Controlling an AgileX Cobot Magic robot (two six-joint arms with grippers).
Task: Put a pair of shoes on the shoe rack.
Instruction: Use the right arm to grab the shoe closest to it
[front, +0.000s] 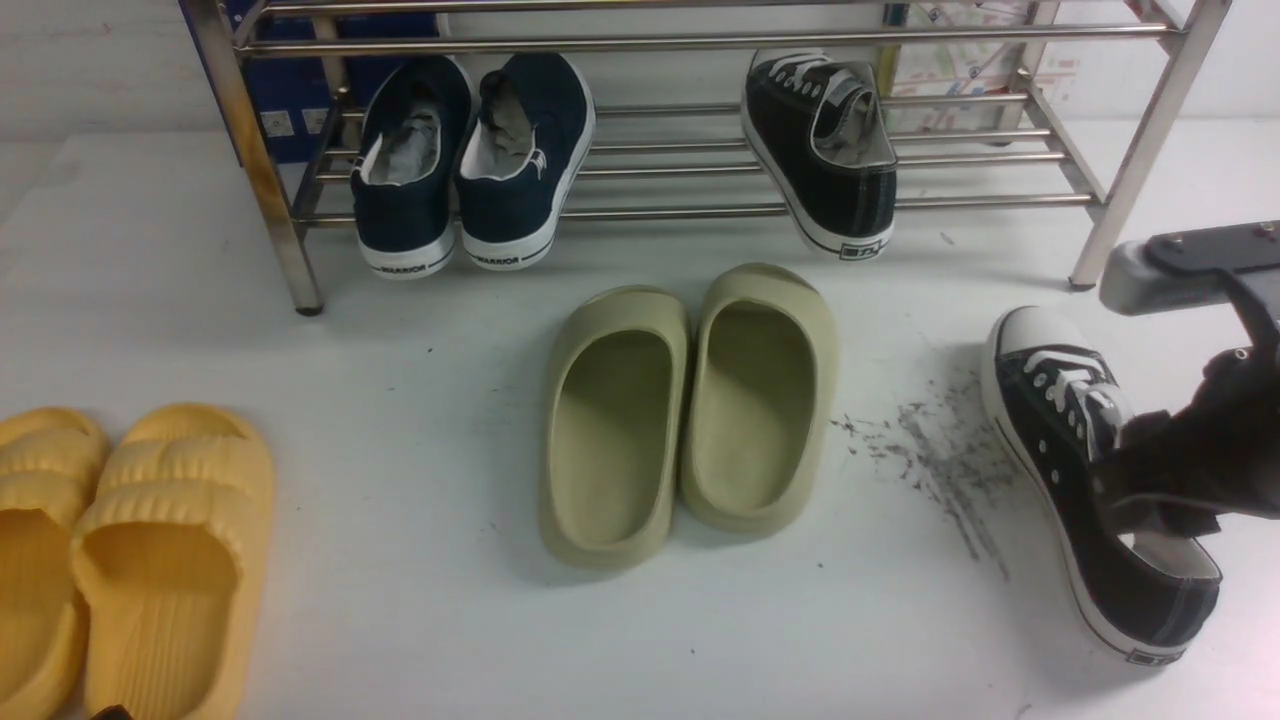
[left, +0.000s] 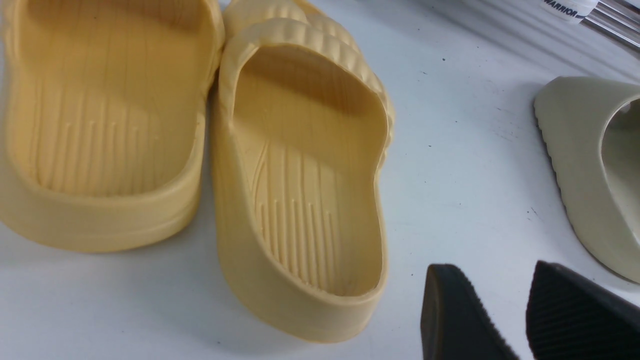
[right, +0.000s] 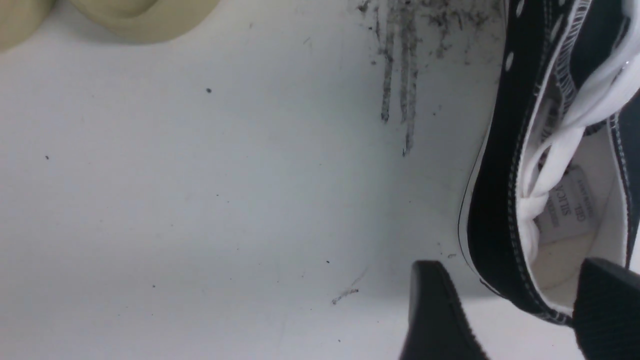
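Racked sneaker (front: 822, 165) overhung the shoe rack's (front: 680, 212) front bar; loose sneaker (front: 1050, 445) lay on worktop (front: 400, 330).
Right fingers (right: 434, 310) stood apart astride its collar; left fingers (left: 452, 315) apart, empty.

Dark scuff marks (front: 930, 450) streak the white surface (front: 400, 620)

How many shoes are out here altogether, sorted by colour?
Navy sneakers: 2
Black sneakers: 2
Olive slides: 2
Yellow slides: 2
Total: 8
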